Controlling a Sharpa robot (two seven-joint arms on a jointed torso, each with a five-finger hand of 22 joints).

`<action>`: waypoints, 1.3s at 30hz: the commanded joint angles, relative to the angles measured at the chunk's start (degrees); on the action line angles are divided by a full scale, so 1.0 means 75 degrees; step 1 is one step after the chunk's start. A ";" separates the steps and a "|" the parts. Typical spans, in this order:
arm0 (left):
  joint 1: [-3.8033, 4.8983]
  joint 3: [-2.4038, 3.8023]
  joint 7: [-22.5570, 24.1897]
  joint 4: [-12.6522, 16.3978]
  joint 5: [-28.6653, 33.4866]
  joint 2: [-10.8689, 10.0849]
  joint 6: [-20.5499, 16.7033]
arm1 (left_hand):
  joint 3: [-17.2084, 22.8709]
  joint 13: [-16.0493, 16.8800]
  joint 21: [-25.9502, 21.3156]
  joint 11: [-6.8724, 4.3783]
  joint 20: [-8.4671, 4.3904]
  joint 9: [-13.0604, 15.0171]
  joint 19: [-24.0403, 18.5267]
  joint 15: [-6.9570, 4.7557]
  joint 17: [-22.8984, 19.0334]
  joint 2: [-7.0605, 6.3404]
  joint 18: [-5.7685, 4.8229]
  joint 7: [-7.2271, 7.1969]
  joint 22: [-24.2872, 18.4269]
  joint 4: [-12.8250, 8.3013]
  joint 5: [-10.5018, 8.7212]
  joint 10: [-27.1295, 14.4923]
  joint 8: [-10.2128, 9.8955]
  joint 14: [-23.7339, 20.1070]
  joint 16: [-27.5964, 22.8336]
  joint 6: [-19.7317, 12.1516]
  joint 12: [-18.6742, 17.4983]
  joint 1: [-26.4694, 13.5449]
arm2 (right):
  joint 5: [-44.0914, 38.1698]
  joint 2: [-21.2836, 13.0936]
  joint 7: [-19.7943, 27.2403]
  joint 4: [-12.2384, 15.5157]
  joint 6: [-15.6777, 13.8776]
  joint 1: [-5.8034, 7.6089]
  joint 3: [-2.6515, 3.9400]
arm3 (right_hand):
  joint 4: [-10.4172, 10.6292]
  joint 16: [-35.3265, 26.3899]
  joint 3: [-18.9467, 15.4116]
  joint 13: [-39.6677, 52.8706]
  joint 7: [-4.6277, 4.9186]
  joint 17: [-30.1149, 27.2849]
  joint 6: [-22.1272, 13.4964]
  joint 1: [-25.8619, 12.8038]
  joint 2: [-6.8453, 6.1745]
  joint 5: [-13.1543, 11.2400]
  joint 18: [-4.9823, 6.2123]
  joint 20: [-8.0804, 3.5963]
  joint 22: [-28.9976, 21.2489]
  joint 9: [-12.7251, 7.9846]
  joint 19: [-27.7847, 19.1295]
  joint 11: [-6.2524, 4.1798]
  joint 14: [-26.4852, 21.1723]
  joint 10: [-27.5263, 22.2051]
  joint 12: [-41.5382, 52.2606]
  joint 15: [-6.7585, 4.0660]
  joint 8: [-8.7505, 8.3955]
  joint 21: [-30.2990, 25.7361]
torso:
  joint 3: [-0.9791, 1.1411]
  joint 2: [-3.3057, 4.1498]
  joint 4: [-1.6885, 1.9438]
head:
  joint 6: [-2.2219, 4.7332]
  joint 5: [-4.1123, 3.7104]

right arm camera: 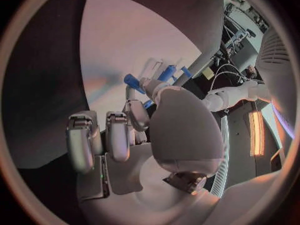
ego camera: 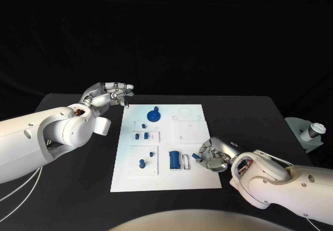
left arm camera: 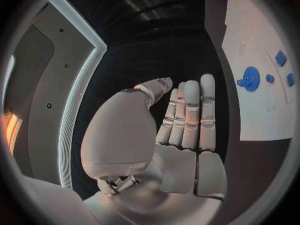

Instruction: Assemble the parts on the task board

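Silver and smooth, the left hand [ego camera: 109,94] hangs above the black table [ego camera: 76,192] just off the far left corner of the task board [ego camera: 166,180]. In the left wrist view its fingers [left arm camera: 190,115] lie straight and side by side, the thumb off to one side, and nothing is in them or under them.

The task board is a flat white rectangular plate in the middle of the matte table. At its far end lies a round blue gear [ego camera: 154,114] with a toothed rim, next to a faint ring outline. Below the gear are several small blue pegs [ego camera: 141,136], some standing in a raised square panel. Lower still, another panel carries a small blue knob [ego camera: 141,164]. To the right of that a blue rectangular block [ego camera: 174,160] stands on the board, with a slim pale bar [ego camera: 185,161] just beside it.

The right hand [ego camera: 212,155] is well above the board's right edge, beside the block. Its fingers are curled inward, and a small blue part [ego camera: 197,157] shows at their tips. In the right wrist view the thumb and a fingertip [right arm camera: 152,87] meet at that blue part [right arm camera: 133,80], so the hand appears to pinch it, while the other fingers are bent in close to the palm. Whether the part touches the board cannot be told.

Beyond the table's right edge stands a pale round fixture [ego camera: 309,132] with a short cylinder on it.
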 commanded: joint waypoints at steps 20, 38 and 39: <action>0.0005 0.0005 0.0020 0.0036 -0.0011 0.0002 0.0157 | -0.0019 0.0009 -0.0052 -0.0009 0.0017 0.0011 0.0026 0.0041 -0.0010 0.0059 0.0045 -0.0028 -0.0011 -0.0001 -0.0004 -0.0075 0.0049 -0.0037 -0.0021 -0.0024 0.0031 0.0026 | 0.1530 0.0793 -0.0019 -0.0436 0.0571 -0.0041 -0.0004 | 0.0419 0.0083 -0.0369 0.0178 -0.0058 0.0973 0.0187 -0.1470 0.0005 0.0846 -0.0054 -0.0066 0.2010 0.0263 0.0800 0.0015 0.0603 0.0109 0.0174 -0.0027 0.0338 0.0035 | 0.0007 0.0007 0.0008 | -0.0034 0.0030; 0.0005 0.0005 -0.0002 0.0039 -0.0012 -0.0005 0.0174 | -0.0022 0.0009 -0.0053 -0.0007 0.0018 0.0010 0.0026 0.0042 -0.0010 0.0059 0.0045 -0.0026 -0.0011 0.0003 -0.0005 -0.0080 0.0050 -0.0037 -0.0020 -0.0026 0.0034 0.0020 | 0.1320 0.0875 -0.0005 -0.0518 0.0471 -0.0038 -0.0001 | 0.0565 0.0086 -0.0696 0.0194 -0.0051 0.0984 0.0192 -0.1629 -0.0031 0.0674 -0.0054 -0.0063 0.2010 0.0252 0.0800 0.0021 0.0604 0.0107 0.0157 -0.0022 0.0318 0.0035 | 0.0002 -0.0001 -0.0001 | -0.0038 0.0044; 0.0005 0.0005 -0.0003 0.0040 -0.0012 -0.0006 0.0174 | -0.0022 0.0009 -0.0053 -0.0007 0.0018 0.0010 0.0026 0.0042 -0.0010 0.0059 0.0045 -0.0026 -0.0011 0.0003 -0.0005 -0.0080 0.0050 -0.0037 -0.0020 -0.0026 0.0034 0.0020 | 0.1312 0.0876 -0.0004 -0.0521 0.0479 -0.0038 -0.0001 | 0.0596 0.0083 -0.0843 0.0201 -0.0049 0.0979 0.0194 -0.1699 -0.0071 0.0794 -0.0054 -0.0062 0.2010 0.0247 0.0800 0.0024 0.0603 0.0106 0.0153 -0.0019 0.0310 0.0035 | 0.0000 0.0000 0.0001 | -0.0039 0.0033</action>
